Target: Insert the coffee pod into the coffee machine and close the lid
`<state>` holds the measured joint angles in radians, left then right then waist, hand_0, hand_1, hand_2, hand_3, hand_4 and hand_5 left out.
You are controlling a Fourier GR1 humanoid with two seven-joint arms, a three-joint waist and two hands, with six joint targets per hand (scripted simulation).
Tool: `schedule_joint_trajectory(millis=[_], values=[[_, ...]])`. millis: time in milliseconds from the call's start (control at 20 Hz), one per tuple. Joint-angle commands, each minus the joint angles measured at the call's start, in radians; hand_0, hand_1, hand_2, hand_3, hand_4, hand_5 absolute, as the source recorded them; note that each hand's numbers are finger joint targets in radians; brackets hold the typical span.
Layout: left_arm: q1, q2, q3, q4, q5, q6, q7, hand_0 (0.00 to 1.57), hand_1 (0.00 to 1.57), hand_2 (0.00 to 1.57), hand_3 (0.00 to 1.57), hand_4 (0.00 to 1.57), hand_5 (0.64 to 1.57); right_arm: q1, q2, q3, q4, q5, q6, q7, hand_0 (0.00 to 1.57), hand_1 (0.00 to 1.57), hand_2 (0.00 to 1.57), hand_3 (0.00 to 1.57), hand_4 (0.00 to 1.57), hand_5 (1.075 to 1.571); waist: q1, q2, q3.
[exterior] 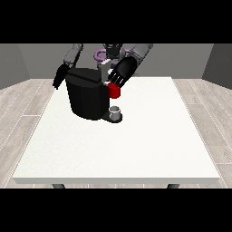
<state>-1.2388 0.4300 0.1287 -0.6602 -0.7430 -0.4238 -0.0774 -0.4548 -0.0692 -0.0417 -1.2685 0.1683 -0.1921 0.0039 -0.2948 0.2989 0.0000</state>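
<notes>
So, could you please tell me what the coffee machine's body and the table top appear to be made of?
The coffee machine looks like black moulded plastic with a fairly matte finish: it is uniformly dark, with only a faint lighter sheen along its top edge. The table top looks like a white laminate or painted board, matte, flat and even in tone with no grain showing. Either could be another material; the look leaves it open.

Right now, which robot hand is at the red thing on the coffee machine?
The robot hand at the view's right; it reaches the red thing. The other robot hand hangs beside the coffee machine.
</notes>
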Motion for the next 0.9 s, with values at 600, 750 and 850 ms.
schedule_joint_trajectory(millis=[600,750,850], values=[[-0.054,0.008,0.005,0.005,-0.022,0.052,-0.025,1.19,1.19,1.21,1.17,0.36,1.571,0.0,0.001,-0.01,0.017,-0.014,0.013,-0.044,0.0,0.0,0.0,0.0,0.0,1.571,-0.016,0.033,0.0004],[-0.021,0.03,-0.008,-0.015,-0.047,0.093,-0.056,1.27,1.27,1.27,1.18,0.17,1.571,0.008,-0.051,-0.052,0.029,-0.029,0.031,-0.065,0.0,0.0,0.0,0.0,0.0,1.571,0.003,0.038,0.0005],[-0.035,0.011,-0.044,0.0,-0.081,0.079,-0.024,1.21,1.21,1.23,1.13,0.0,1.571,-0.009,-0.025,-0.028,0.013,-0.018,0.02,-0.018,0.0,0.0,0.0,0.0,0.0,1.571,-0.018,0.002,0.0005]])
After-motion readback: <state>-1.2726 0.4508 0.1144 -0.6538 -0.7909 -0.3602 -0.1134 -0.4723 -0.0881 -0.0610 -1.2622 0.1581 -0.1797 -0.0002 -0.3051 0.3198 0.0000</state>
